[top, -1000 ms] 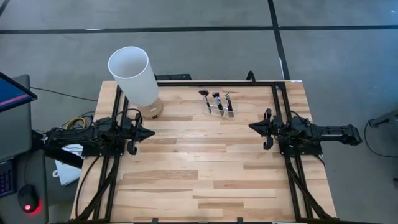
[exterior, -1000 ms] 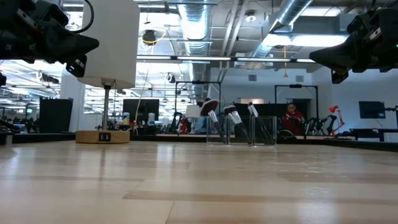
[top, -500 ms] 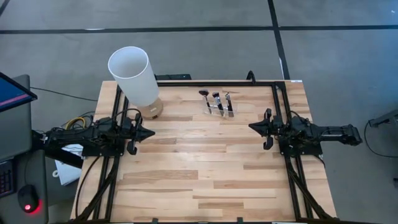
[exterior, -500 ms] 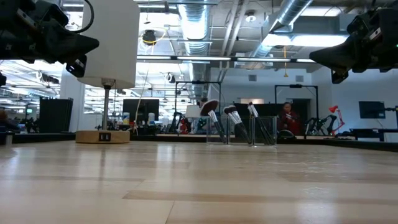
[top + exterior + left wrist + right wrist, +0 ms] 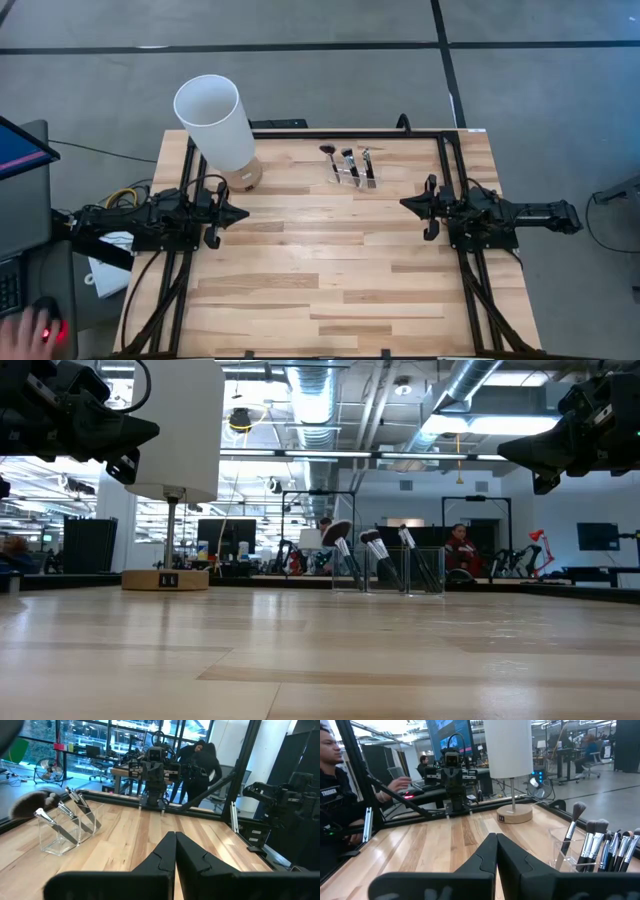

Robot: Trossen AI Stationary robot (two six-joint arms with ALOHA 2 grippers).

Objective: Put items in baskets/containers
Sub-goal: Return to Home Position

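Dark left gripper, right gripper inward-facing

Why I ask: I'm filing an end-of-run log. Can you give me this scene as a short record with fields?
Surface: light wooden table
Container: small clear acrylic brush holder, at the far edge, near the middle
Items: dark-handled makeup brushes with silver ferrules, every one in view standing tilted in the holder
Left gripper: fingers shut, empty, raised over the table's left side
Right gripper: fingers shut, empty, raised over the right side
Other: tall white cylinder on a wooden base, far left corner
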